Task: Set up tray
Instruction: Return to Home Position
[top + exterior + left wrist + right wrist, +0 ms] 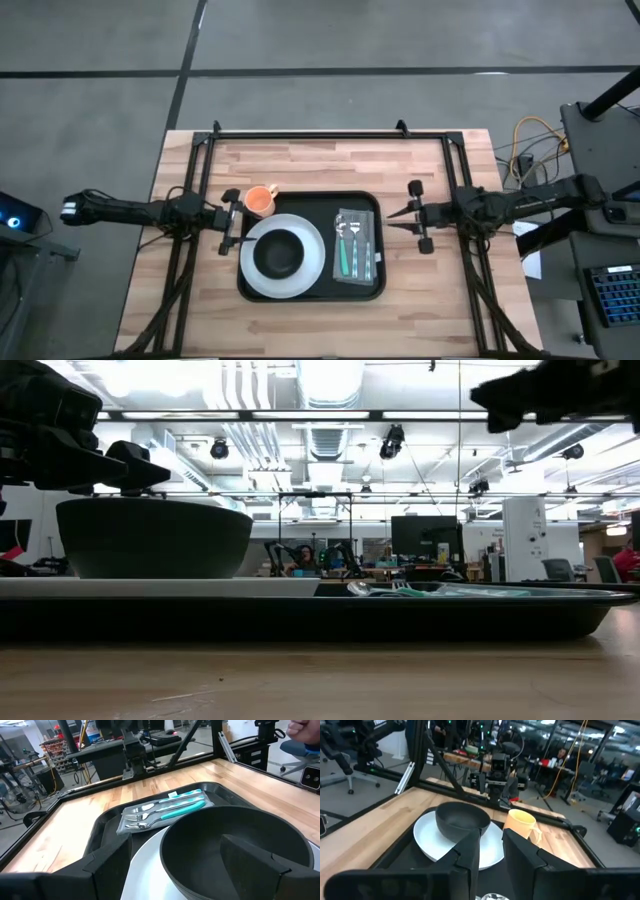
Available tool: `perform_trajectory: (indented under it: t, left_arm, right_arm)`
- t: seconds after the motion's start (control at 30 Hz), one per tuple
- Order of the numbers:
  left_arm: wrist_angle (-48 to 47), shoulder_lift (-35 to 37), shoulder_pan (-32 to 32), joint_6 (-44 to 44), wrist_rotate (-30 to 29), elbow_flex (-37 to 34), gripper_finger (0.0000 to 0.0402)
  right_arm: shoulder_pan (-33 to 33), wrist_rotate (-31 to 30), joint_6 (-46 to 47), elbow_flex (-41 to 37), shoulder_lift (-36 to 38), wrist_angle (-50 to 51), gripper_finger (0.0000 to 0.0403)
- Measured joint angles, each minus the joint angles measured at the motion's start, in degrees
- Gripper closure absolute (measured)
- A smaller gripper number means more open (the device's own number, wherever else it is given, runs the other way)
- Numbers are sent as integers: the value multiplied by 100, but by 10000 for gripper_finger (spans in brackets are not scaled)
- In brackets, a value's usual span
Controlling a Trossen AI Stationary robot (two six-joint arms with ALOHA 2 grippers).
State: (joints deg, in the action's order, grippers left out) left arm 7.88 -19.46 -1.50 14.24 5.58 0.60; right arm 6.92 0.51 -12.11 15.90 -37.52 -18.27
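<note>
The black tray [310, 205] lies mid-table. On its left part a white plate [315, 270] carries a black bowl [280, 255]. On its right part a grey napkin [368, 250] holds teal-handled cutlery [350, 250]. An orange cup [260, 201] stands at the tray's far left corner. My left gripper [238, 221] hovers open at the tray's left rim, its fingers [110, 865] wide apart with the bowl [235, 850] beyond them. My right gripper [392, 215] hangs level just off the tray's right rim, its fingers [470, 850] a narrow gap apart with nothing between.
Black frame rails [330, 132] run along the far edge and down both sides of the wooden table. Cables [525, 150] and equipment lie off the right edge. Bare wood [320, 160] shows beyond the tray and along the near edge. A person's hand [305, 727] shows in the room.
</note>
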Motion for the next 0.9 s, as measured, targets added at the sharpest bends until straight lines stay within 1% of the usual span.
perform_trajectory:
  t: [0.23,0.4,0.7,0.8,0.9]
  left_arm:
    - [0,2,-2,0,0,3,122]
    - [0,-2,-2,0,0,0,122]
    - [0,-13,-2,0,2,2,122]
    - [0,-13,-2,0,2,1,122]
    - [0,-13,-2,0,1,0,122]
  right_arm:
    - [0,2,15,-730,1014,-215,318]
    - [0,0,-36,-1040,1590,-212,317]
    - [0,0,-55,-1466,2274,-156,333]
    - [0,0,-38,-1496,2390,-100,335]
    - [0,-4,-43,-1497,2457,182,334]
